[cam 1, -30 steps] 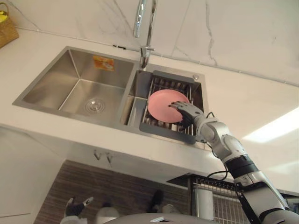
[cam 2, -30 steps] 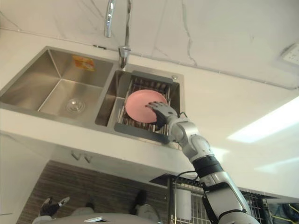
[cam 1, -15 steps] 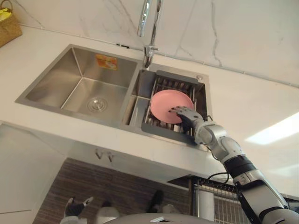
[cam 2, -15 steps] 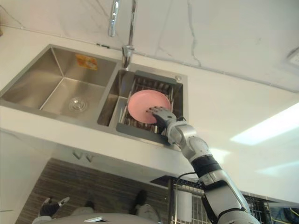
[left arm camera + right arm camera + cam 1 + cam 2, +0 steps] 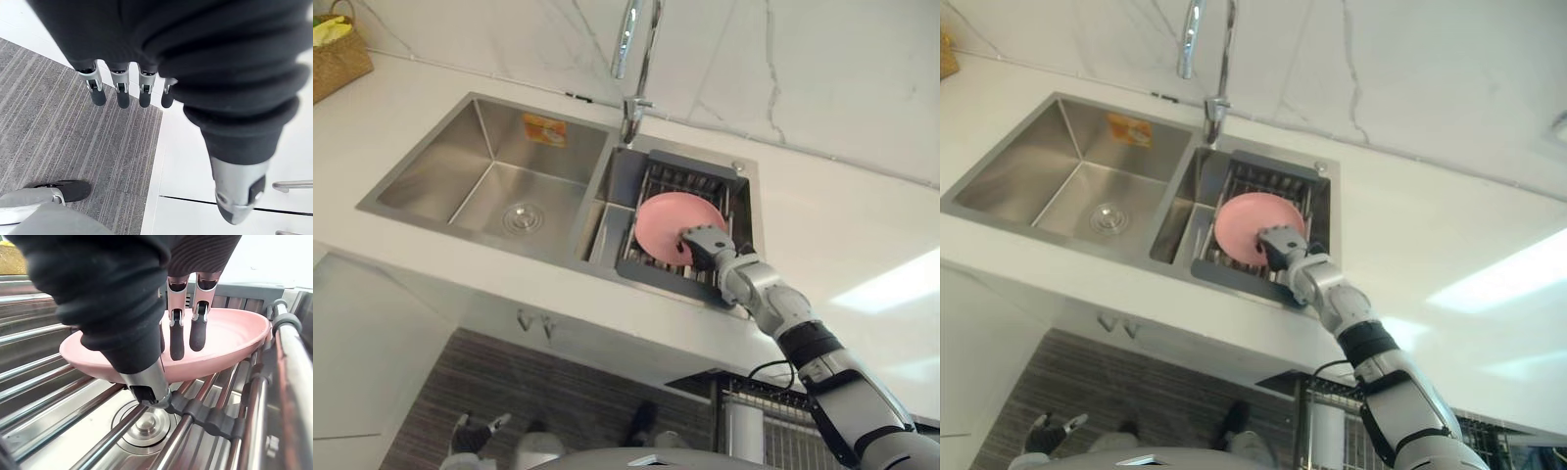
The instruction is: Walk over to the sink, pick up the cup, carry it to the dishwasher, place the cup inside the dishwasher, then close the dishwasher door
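The pink dish [image 5: 230, 333] is no cup; it lies tilted on the bars of the drying rack [image 5: 695, 163]. The right hand [image 5: 1278, 245] grips its near rim, fingers [image 5: 177, 340] pressed inside the dish and thumb tucked under the rim. The rack sits in the right basin of the sink [image 5: 440, 176], set in the counter [image 5: 822, 225] below the faucet [image 5: 636, 59]. The left hand [image 5: 120, 95] hangs relaxed above the floor.
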Tool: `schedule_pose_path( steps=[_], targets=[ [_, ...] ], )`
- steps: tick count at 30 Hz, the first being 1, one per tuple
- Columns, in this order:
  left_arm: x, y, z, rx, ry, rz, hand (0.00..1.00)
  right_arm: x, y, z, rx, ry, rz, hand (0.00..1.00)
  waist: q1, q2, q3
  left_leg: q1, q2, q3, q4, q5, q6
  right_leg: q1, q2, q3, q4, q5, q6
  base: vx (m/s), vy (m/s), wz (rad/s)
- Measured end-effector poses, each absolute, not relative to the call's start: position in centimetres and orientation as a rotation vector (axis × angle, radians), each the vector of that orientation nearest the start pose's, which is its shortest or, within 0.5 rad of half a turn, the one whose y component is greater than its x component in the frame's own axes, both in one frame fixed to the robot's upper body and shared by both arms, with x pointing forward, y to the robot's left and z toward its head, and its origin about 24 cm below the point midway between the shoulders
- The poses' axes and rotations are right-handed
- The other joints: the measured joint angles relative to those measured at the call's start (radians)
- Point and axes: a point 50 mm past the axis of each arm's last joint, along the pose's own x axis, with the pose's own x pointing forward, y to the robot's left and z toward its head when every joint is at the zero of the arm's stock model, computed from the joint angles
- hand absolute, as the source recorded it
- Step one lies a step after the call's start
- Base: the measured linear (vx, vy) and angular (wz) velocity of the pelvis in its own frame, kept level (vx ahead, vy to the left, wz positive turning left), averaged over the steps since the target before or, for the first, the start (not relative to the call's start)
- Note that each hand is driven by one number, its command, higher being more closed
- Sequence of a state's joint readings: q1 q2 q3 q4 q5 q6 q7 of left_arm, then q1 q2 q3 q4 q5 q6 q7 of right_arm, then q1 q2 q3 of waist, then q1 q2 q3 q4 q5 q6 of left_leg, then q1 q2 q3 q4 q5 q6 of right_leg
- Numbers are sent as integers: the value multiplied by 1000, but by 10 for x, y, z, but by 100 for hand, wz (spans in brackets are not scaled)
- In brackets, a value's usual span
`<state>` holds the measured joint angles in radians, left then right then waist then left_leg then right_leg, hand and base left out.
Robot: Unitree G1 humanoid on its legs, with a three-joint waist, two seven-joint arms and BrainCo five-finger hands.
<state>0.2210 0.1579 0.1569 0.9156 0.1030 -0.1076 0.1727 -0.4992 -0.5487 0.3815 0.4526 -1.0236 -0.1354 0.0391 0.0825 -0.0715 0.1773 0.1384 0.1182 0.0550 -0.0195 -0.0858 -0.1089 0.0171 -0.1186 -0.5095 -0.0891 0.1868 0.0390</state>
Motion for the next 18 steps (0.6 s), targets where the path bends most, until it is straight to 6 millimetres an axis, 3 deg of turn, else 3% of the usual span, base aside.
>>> schedule_pose_path(
  steps=[11,18],
  targets=[
    [70,245,-145,266,1007,366,0,335,-186,75,-1689,-211,245,100,-3,-6,-4,4,-1,-1,0,1,0,4,0,0,0,0,0,0,0,0],
    [67,246,-145,271,1009,376,0,335,-197,98,-1639,-293,60,100,-13,-5,-4,9,0,1,0,1,0,8,0,1,0,0,0,0,0,0]
  ],
)
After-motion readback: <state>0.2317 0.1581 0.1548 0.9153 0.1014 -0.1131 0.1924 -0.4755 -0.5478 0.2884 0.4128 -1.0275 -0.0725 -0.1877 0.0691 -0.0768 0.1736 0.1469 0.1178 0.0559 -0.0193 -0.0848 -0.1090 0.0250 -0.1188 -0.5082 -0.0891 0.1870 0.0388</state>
